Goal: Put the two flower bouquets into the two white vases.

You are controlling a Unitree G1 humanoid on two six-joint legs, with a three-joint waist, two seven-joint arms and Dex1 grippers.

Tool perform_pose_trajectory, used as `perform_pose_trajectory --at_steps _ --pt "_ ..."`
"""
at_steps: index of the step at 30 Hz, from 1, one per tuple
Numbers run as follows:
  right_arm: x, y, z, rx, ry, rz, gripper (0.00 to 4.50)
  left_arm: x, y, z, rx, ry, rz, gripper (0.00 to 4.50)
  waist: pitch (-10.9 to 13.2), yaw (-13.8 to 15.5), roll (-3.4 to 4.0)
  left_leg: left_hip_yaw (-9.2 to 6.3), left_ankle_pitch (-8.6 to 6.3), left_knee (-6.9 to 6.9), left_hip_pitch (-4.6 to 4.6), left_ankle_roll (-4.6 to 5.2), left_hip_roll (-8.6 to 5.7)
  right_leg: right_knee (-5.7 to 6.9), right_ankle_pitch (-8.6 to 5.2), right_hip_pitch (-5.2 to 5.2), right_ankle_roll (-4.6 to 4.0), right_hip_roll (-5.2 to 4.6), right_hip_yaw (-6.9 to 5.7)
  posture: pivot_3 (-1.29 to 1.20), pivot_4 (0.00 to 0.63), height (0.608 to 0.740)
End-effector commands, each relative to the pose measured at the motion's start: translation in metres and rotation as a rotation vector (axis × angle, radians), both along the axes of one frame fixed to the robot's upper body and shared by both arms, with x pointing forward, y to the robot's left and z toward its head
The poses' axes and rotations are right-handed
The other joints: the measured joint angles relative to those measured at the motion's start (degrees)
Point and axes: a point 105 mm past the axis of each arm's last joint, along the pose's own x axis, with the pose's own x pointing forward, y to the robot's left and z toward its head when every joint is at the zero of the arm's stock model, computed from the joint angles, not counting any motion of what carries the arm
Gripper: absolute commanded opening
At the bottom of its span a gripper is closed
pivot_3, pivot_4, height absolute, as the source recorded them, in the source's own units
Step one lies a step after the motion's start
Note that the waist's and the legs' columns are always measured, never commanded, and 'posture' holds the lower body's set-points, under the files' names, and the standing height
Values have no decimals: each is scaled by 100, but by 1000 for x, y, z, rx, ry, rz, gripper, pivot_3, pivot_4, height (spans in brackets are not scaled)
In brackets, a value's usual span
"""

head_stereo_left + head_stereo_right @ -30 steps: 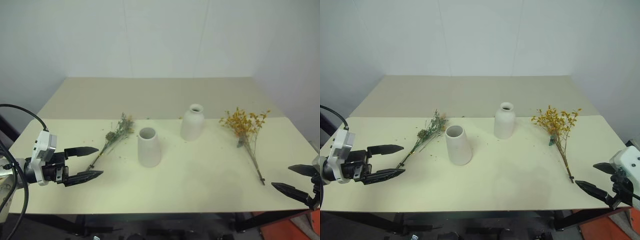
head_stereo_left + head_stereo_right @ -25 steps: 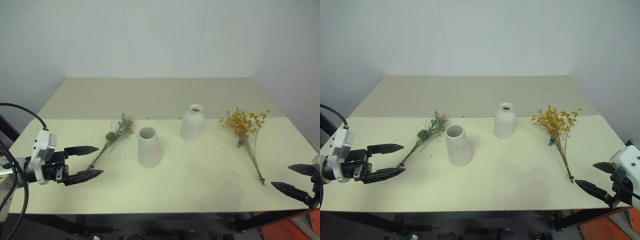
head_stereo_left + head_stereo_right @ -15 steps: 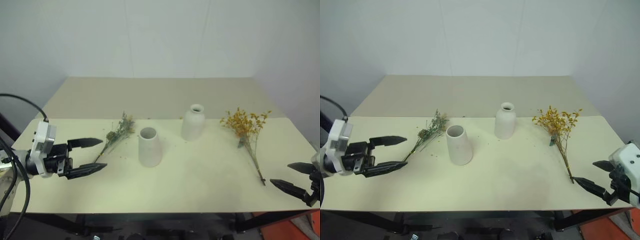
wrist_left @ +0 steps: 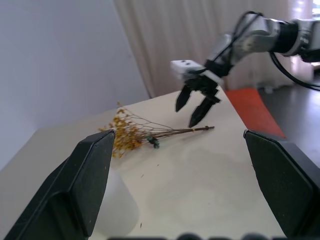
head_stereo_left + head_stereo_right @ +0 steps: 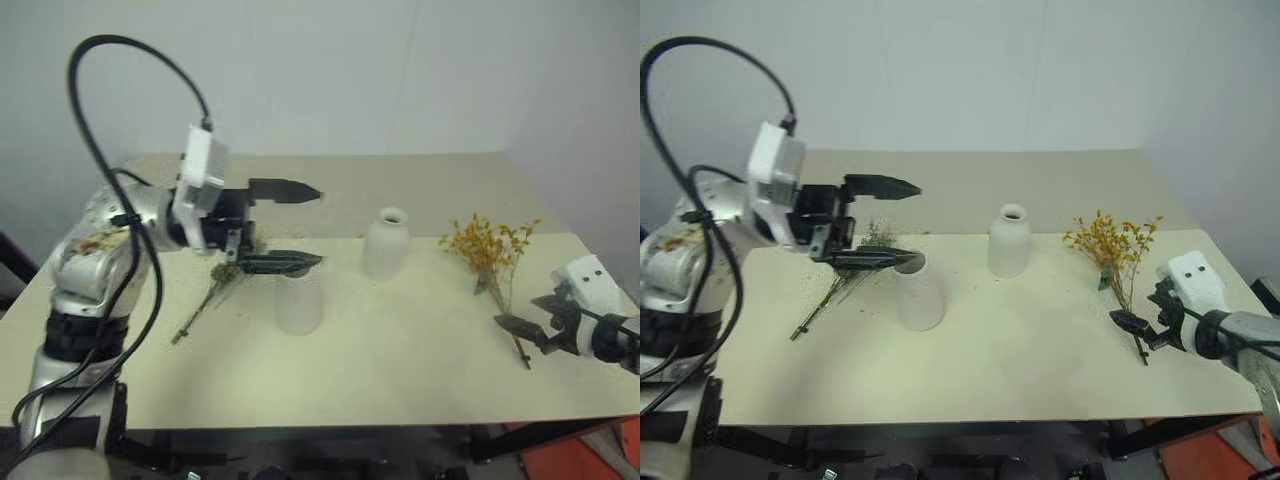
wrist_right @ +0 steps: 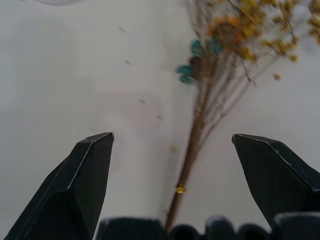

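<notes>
My left gripper (image 5: 320, 226) hangs open and empty in the air, pointing to the right, its lower finger just over the mouth of the cone-shaped white vase (image 5: 920, 300). The grey-green bouquet (image 5: 830, 295) lies flat to the left of that vase. Further right stands the bottle-shaped white vase (image 5: 1009, 243). The yellow-orange bouquet (image 5: 1110, 245) lies at the right, blossoms away from me. My right gripper (image 5: 1140, 310) is open low over its stem end. In the right wrist view the thin stems (image 6: 192, 150) run between the spread fingers (image 6: 90, 180).
The things lie on a pale yellow table (image 5: 990, 370), with a second beige table (image 5: 330, 185) behind it against a white wall. A black cable (image 5: 130, 60) loops up from my left wrist. Small flower crumbs dot the tabletop around the vases.
My left arm has swung up and to the right, from the table's front left to above the cone vase. My right gripper has moved forward onto the yellow bouquet's stem end. Both stay open.
</notes>
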Motion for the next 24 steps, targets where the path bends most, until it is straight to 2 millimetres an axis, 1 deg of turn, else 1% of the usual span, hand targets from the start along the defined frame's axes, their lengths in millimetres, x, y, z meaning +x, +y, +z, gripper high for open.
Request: perform_pose_trajectory --at_steps 1,3,4,7,9,12,14,15,16,18,20,21,24 --pt "13 -5 1 -18 -1 -53 4429 5 -22 -11 74 -71 -75 4500 0 7 0 0 0 1 0 0 -1 1 0 0 0 0 0 0 150 740" --pt "21 -6 -2 -22 13 -70 4429 13 -33 -26 142 -114 -72 4500 0 -6 1 2 1 3 1 0 -3 3 2 1 1 -2 3 0 150 740" --pt "25 -6 -3 -7 22 -81 4429 15 -39 -29 145 -120 -78 4500 0 -6 1 1 0 3 2 1 -2 3 2 1 1 -1 3 0 150 740" --pt "33 -5 -8 8 51 -79 4429 14 -55 -27 90 -101 -127 4500 1 1 1 0 1 3 -4 1 -3 2 2 -2 1 -2 2 0 150 740" --pt "40 -12 -12 0 69 -116 4429 14 -62 -28 83 -98 -139 4500 1 -4 1 0 1 5 -17 1 -6 3 3 -16 3 -5 3 0 150 740" --pt "50 -16 -12 44 73 -136 4429 14 -69 -35 113 -114 -141 4500 1 -10 2 0 1 8 -24 2 -12 7 8 -26 8 -10 6 0 150 740" --pt "53 -17 -15 36 94 -130 4429 13 -70 -38 116 -113 -144 4500 2 -3 4 0 1 7 -24 2 -16 9 9 -27 9 -14 8 0 150 740" --pt "55 -18 -17 32 103 -136 4064 12 -71 -39 117 -113 -145 4500 2 -8 4 0 1 7 -25 2 -16 10 9 -30 9 -14 8 0 150 740" --pt "57 -20 -18 35 109 -144 3876 12 -71 -40 117 -112 -144 4500 2 -10 5 0 1 8 -26 2 -17 11 9 -33 9 -14 9 0 150 740" --pt "60 -19 -18 52 114 -139 3313 10 -71 -41 116 -107 -145 4500 1 -11 5 1 2 7 -28 2 -18 12 9 -36 10 -15 10 0 150 740" --pt "62 -18 -18 52 118 -130 2558 9 -70 -41 110 -106 -145 4500 1 -13 5 2 1 7 -30 2 -19 13 10 -42 10 -15 13 0 150 740" --pt "64 -18 -17 50 119 -128 2293 7 -69 -39 93 -96 -151 4500 1 -11 5 2 2 7 -33 2 -19 15 10 -46 10 -15 14 0 150 740" --pt "67 -16 -16 51 119 -125 1265 5 -68 -34 53 -77 -152 4500 1 -13 5 3 2 8 -41 2 -20 20 11 -58 11 -15 18 0 150 740"
